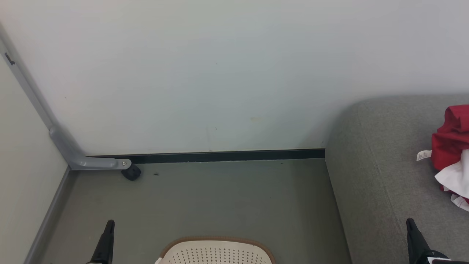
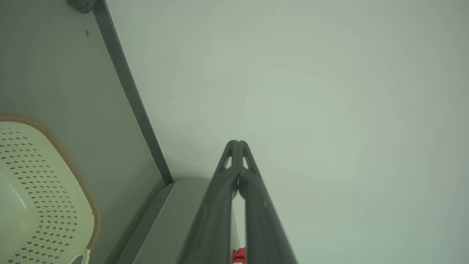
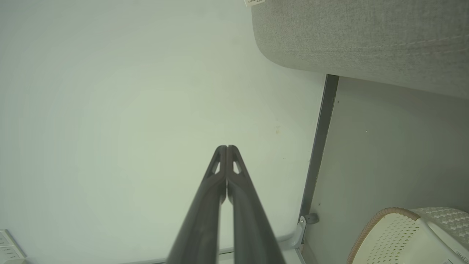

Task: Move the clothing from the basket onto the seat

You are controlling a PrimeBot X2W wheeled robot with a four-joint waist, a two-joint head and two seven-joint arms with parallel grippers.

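Observation:
Red and white clothing (image 1: 452, 146) with a small white tag lies on the grey seat (image 1: 381, 176) at the right edge of the head view. The cream basket (image 1: 216, 251) with its brown rim sits on the floor at the bottom centre, and the part of its inside that shows holds nothing. My left gripper (image 1: 109, 224) rises at the lower left, shut and holding nothing, left of the basket. My right gripper (image 1: 410, 222) is shut too, over the seat's front part. In the wrist views both pairs of fingers (image 2: 238, 143) (image 3: 224, 148) meet at the tips. A sliver of red clothing (image 2: 239, 253) shows between the left fingers' bases.
A pale wall with a dark baseboard (image 1: 220, 156) closes the far side. A grey metal frame leg with a black caster (image 1: 131, 172) stands at the back left. Grey floor (image 1: 220, 198) lies between the basket, the wall and the seat.

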